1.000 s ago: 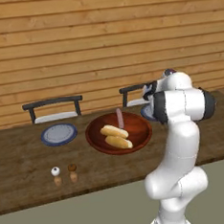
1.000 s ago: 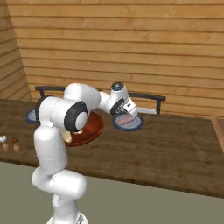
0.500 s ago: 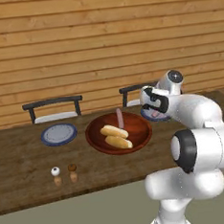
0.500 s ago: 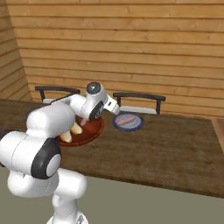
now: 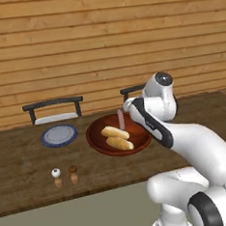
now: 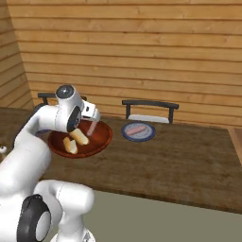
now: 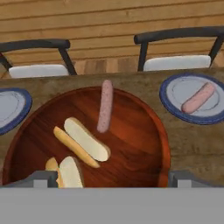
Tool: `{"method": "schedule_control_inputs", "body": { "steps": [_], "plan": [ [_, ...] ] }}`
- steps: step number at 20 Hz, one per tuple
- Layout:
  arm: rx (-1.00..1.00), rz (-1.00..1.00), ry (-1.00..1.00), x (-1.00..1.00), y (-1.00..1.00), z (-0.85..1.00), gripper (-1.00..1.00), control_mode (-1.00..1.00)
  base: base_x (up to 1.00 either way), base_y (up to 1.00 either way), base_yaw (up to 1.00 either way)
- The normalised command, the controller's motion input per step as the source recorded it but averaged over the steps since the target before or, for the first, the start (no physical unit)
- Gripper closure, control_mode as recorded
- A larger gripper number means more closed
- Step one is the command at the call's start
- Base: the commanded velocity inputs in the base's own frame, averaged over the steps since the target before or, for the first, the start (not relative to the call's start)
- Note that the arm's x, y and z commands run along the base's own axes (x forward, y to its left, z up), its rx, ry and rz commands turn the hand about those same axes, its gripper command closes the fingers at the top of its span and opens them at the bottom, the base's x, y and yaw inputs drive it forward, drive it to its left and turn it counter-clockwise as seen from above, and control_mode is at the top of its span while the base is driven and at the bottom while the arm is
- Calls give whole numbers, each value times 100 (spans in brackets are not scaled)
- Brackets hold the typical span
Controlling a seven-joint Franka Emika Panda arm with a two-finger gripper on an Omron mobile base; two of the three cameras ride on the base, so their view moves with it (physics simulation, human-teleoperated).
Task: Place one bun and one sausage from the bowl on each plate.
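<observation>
The brown wooden bowl (image 7: 140, 144) (image 5: 136, 133) (image 6: 100, 139) holds two buns and one sausage. One bun (image 7: 86, 139) (image 5: 114, 132) lies mid-bowl, the other bun (image 7: 66, 171) (image 5: 120, 143) nearer the front rim. The pink sausage (image 7: 105, 106) (image 5: 120, 118) lies toward the bowl's back. My gripper (image 7: 113, 179) hovers open over the bowl's near side, its fingertips (image 7: 42, 179) far apart with nothing between them. The right plate (image 7: 168, 98) (image 6: 125, 133) carries a second sausage (image 7: 199, 98) (image 6: 137, 129). Nothing lies on the left plate (image 7: 9, 106) (image 5: 59, 135).
Two dark chairs (image 7: 175, 37) (image 5: 54, 106) stand behind the table against the wooden wall. Two small shakers (image 5: 56, 173) (image 5: 72, 170) sit near the table's front edge, left of the bowl. Bare tabletop (image 6: 189, 160) stretches to the right.
The arm has swung left from above the right plate to above the bowl. A sausage stays on the right plate. The jaws have stayed wide.
</observation>
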Motion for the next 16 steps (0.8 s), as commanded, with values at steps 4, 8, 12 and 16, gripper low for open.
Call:
{"method": "schedule_control_inputs", "body": {
  "steps": [4, 8, 12, 16],
  "plan": [
    [-1, 9, 2, 25, 33, -24, -100, -100, 0, 0, 0],
    [0, -13, 6, 100, 12, -36, -100, -100, 0, 0, 0],
    [0, -10, 15, 87, 9, -33, -100, -100, 0, 0, 0],
    [0, 1, 34, 65, 0, -72, -100, -100, 0, 0, 0]
  ]
}}
